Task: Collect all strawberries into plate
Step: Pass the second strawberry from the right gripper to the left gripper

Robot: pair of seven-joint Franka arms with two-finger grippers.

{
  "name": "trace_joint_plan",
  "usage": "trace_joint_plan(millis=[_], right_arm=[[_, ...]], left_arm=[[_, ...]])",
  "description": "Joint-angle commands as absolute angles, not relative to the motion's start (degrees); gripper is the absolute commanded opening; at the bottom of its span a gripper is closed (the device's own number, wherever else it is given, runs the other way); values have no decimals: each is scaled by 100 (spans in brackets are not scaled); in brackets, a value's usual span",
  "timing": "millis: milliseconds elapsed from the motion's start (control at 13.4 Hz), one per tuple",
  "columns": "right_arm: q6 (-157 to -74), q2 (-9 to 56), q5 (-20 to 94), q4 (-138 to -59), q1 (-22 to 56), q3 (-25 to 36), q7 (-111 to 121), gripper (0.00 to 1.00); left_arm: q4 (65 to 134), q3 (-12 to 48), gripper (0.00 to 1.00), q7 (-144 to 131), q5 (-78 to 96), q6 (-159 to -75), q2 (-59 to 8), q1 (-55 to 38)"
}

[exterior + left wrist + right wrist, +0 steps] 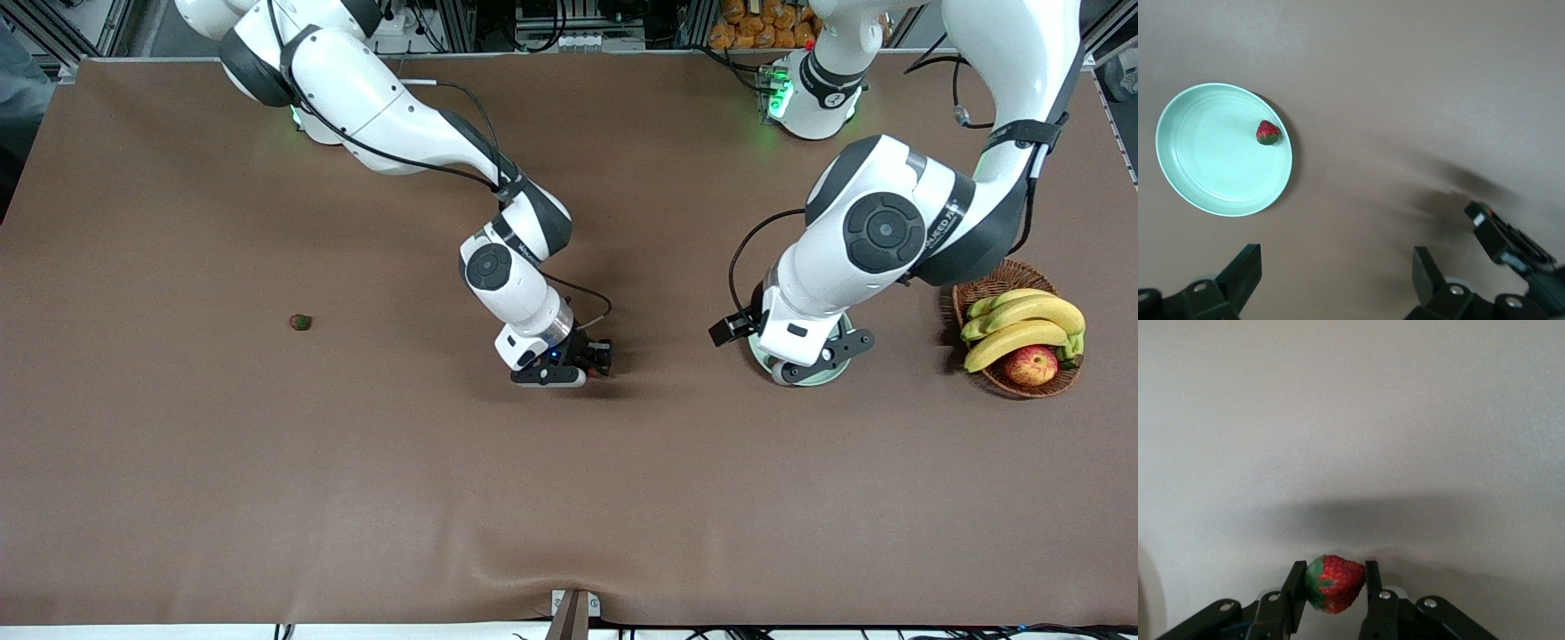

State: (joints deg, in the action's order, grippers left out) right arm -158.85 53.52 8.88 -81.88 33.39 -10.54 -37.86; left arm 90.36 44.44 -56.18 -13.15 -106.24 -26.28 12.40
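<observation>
Low over the table's middle, my right gripper [1333, 587] clamps a strawberry [1335, 584] crosswise, cap sideways; my left gripper [1338, 280], jaws apart, waits above the plate [1191, 173].

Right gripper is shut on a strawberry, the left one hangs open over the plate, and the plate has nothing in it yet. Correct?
Not quite: the plate already holds one strawberry, as the left wrist view shows. The right gripper is shut on a strawberry, and the left gripper hangs open over the plate.

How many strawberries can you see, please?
3: one in the plate, one held by the right gripper, one on the table toward the right arm's end.
</observation>
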Motion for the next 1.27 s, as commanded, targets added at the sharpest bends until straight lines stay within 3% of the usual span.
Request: trace_joint_plan(millis=[0,75,524,823,973,1197], right_arm=[[-15873,5581,888,-7778,3603,-748,-3788,65],[-15882,5572,818,-7778,3630,-738,-3779,100],[-15505,4836,510,-8120,3156,-633,-3744,100],[-14286,4194,510,-8244,2577,-624,-3114,100],[-13565,3851,510,-8436,2156,-607,-2621,100],[-13315,3088,510,-9593,1558,-466,-1918,100]], left_arm=[[9105,4474,100,-5669,-1187,-10529,-2584,1117],[9088,4474,100,-5678,-1169,-10538,-2688,1055],[9070,4474,100,-6080,-1169,-11161,-3198,827],[9062,4255,100,-7388,-1222,-12170,-3690,143],[8931,3790,100,-8013,-1222,-12663,-3875,-419],[8290,2676,100,-8682,-1204,-12893,-4262,-1613]])
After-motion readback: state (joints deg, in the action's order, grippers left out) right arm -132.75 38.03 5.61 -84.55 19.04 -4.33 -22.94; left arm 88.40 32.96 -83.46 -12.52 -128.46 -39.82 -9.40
